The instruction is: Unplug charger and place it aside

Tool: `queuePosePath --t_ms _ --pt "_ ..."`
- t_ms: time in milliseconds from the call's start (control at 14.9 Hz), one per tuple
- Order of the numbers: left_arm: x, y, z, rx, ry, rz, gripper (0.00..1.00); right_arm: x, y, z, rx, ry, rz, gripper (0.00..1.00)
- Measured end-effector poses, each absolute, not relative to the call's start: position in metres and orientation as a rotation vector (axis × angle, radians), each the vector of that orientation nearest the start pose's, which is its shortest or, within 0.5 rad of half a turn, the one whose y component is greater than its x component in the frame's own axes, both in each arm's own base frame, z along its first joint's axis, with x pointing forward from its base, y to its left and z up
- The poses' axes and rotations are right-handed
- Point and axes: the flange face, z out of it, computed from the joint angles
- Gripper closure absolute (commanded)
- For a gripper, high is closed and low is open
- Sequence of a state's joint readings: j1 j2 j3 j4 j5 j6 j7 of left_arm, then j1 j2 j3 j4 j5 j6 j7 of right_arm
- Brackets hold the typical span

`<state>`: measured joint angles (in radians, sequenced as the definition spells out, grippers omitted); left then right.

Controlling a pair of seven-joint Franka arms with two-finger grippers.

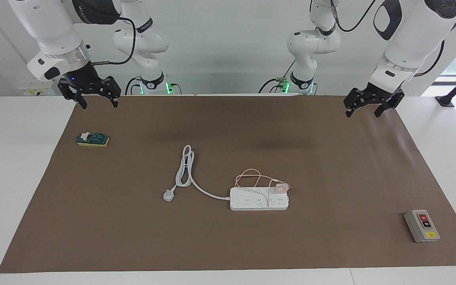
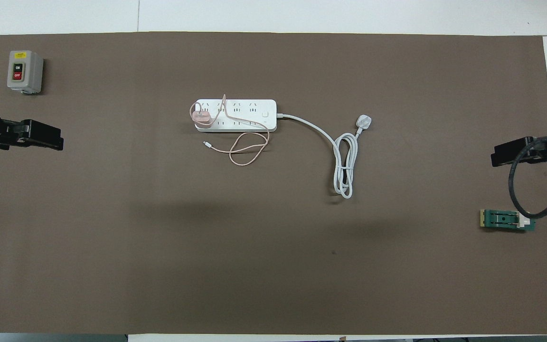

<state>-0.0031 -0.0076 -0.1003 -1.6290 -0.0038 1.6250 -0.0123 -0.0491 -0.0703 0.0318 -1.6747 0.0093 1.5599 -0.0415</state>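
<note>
Sitting in the power strip [image 1: 259, 199] at mid-table, the pink charger [image 1: 280, 187] was plugged into the socket at the strip's end toward the left arm. Its thin pink cable [image 1: 251, 178] looped across the strip and onto the brown mat [image 1: 331, 166] on the side nearer the robots. Both arms waited, raised: the left gripper [image 1: 371, 107] and the right gripper [image 1: 95, 97] each hung over its own corner of the mat, fingers spread, holding nothing. A grey switch box [image 1: 422, 226] lay toward the left arm's end, a green block [image 1: 93, 139] toward the right arm's.
</note>
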Motion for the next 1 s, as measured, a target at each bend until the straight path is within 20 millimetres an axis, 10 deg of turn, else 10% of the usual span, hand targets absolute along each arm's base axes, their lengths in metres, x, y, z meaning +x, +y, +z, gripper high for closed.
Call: queuePosePath --t_ms 670,1004 --pt "0.548 -0.070 0.603 -3.139 0.159 0.046 0.00 0.529 -0.008 0.612 -3.132 -0.036 0.080 0.00" --pt "0.543 -0.090 0.604 -3.090 -0.529 0.059 0.00 0.529 -0.008 0.612 -3.132 -0.015 0.076 0.00"
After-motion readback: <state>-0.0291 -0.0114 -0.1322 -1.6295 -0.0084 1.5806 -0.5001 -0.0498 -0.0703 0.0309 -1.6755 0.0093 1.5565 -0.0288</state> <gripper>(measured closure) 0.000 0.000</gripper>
